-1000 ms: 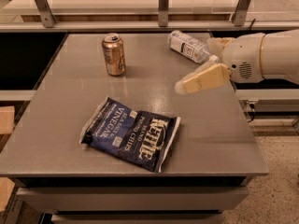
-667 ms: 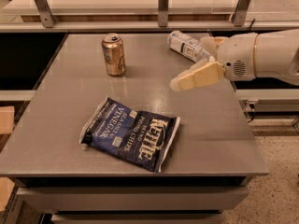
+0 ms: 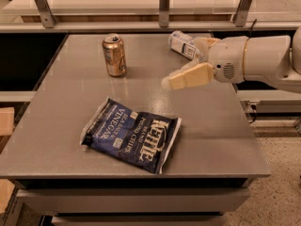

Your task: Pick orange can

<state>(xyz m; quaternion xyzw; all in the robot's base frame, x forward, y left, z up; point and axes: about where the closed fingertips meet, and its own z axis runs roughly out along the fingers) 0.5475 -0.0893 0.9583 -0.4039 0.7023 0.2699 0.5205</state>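
Observation:
The orange can stands upright at the back left of the grey table, copper-gold body with a silver pull-tab top. My gripper reaches in from the right on a white arm and hangs above the table's middle, to the right of the can and a little nearer. It is well apart from the can. Its cream fingers point left toward the can, open and empty.
A clear plastic bottle with a white label lies on its side at the back right, just behind the gripper. A dark blue Kettle chips bag lies flat at the front middle. A railing with metal posts runs behind the table.
My gripper has moved left across the table toward the can. The can, bottle and chips bag have not moved.

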